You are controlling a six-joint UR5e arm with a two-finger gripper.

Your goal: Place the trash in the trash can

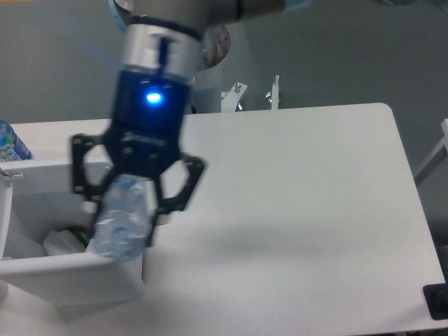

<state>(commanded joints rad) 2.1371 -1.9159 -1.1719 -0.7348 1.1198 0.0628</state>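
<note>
White table [301, 210], hand [126, 213] clamped on crushed bottle [123, 222], apparently over trash can [42, 269] rim

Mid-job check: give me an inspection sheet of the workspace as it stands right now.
Surface: white table, bare across its right side.
Job's things: crushed bottle held in the air over the right rim of the trash can; white crumpled wrapper lies inside the can.
Clutter: blue-labelled bottle at the left edge, partly cut off.
Grippers: gripper shut on the bottle, blue light lit.
Cables: nothing seen.
Surroundings: grey wall; robot base behind the table; metal brackets at the table's back edge; dark object at the lower right corner.
</note>
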